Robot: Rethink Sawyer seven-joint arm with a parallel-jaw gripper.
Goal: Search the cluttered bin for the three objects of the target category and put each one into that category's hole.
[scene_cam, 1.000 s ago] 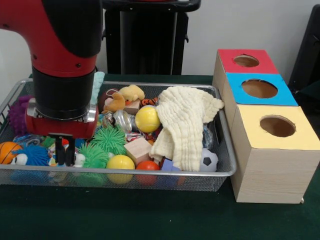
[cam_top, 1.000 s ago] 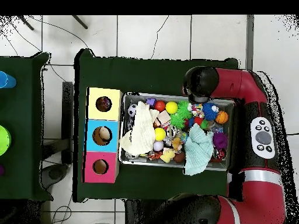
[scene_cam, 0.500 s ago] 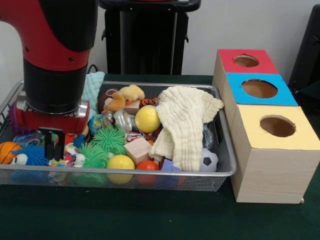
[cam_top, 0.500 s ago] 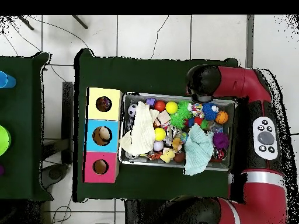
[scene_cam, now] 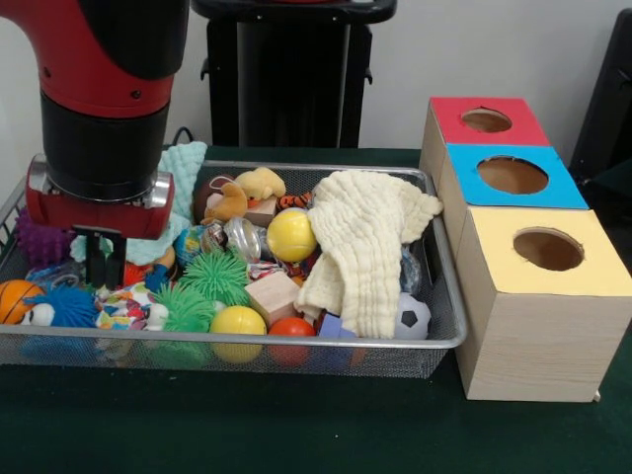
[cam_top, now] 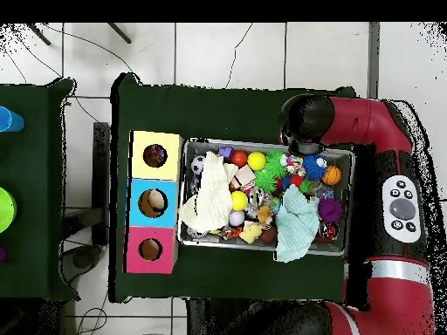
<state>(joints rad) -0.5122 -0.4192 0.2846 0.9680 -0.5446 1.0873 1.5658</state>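
Note:
The silver wire-mesh bin (scene_cam: 296, 341) is full of toys; it also shows in the overhead view (cam_top: 236, 142). One knotted white bundle with coloured patches (scene_cam: 123, 307) lies at the bin's front left. My gripper (scene_cam: 105, 281) hangs just above and behind it, fingers close together with nothing between them. In the overhead view the arm's wrist (cam_top: 304, 120) covers the gripper. The yellow-topped box's hole (scene_cam: 548, 249) is at the right, and shows in the overhead view (cam_top: 155, 155). I cannot make out other bundles.
A cream cloth (scene_cam: 365, 247) drapes over the bin's right half, a mint cloth (scene_cam: 183, 168) sits at the back left. Spiky green balls (scene_cam: 215, 275), a yellow ball (scene_cam: 290, 235), and a wooden block (scene_cam: 272, 294) lie between. Blue-topped (scene_cam: 513, 176) and red-topped (scene_cam: 486, 120) boxes stand behind the yellow one.
My gripper has risen out of the clutter and shifted left in the front view. The printed bundle stayed in the bin and now shows uncovered.

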